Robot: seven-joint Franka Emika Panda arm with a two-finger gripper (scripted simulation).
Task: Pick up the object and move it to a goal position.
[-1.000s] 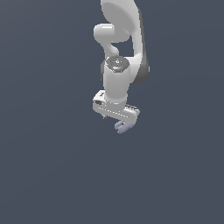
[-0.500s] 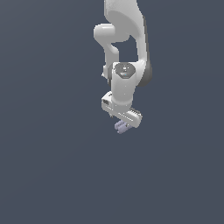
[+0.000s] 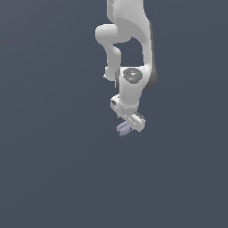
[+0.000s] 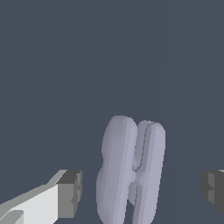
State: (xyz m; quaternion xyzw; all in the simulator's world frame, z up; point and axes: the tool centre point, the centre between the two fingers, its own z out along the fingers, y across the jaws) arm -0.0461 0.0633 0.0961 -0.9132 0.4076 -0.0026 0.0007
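- Wrist view: the object (image 4: 130,170), a pale lavender-grey ribbed stub, stands between the two grey finger pads (image 4: 70,194) of the gripper (image 4: 142,190). A clear gap shows on either side, so neither pad touches it.
- Exterior view: the white arm (image 3: 129,40) reaches down over a plain dark grey ground (image 3: 53,169). The object (image 3: 124,128) shows as a small lavender piece just at the tip of the gripper (image 3: 129,127), partly hidden by the white hand.
- End effector: spread wide and holding nothing. The pads bracket the object without contact.
- Step in hand, as judged: the approach is made and the grasp is about to begin. Pick-up is not yet done.
- Whether the object rests on the ground or sits above it cannot be told. The flat shading gives no contact cue.
- Next move, as judged: close the jaws squarely on the ribbed sides, keeping the object centred so that neither pad pushes it aside, then lift.
- No goal marker appears in either view, so the direction of the carry cannot be read from them.
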